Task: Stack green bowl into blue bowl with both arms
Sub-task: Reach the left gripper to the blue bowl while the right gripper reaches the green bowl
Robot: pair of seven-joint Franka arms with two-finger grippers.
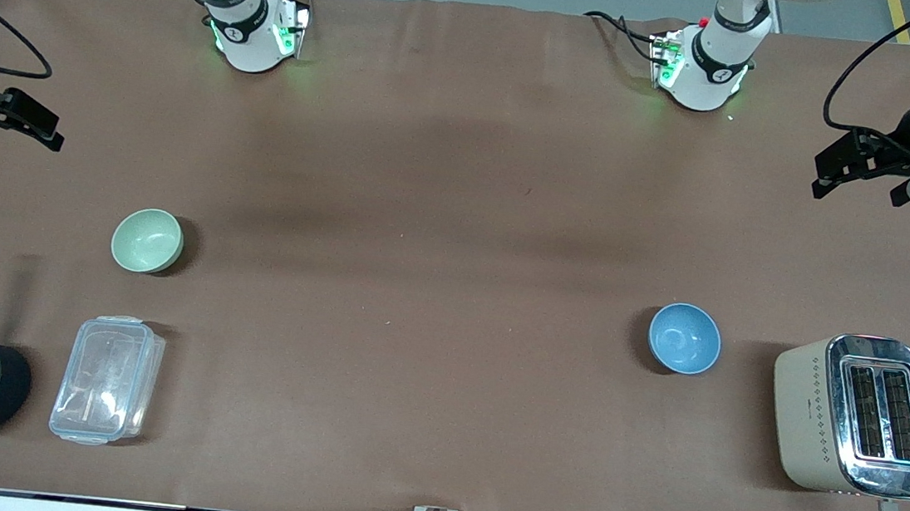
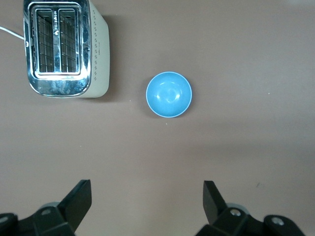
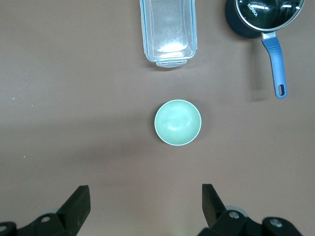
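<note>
On the brown counter (image 1: 460, 206) nothing is stacked yet: green bowl (image 1: 147, 240) and blue bowl (image 1: 684, 338) sit well apart, while the left gripper (image 1: 859, 173) and right gripper (image 1: 13, 121) hang high with jaws wide open and empty.

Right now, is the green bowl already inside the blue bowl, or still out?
Out. The green bowl sits alone toward the right arm's end of the table, the blue bowl empty toward the left arm's end.

Both arms have glossy white rounded shells with black joint bands, green lights glowing at their bases and thin black cables trailing off. The left gripper (image 1: 862, 171) and right gripper (image 1: 25, 122) are matte black, with angular wedge-shaped fingers
</note>
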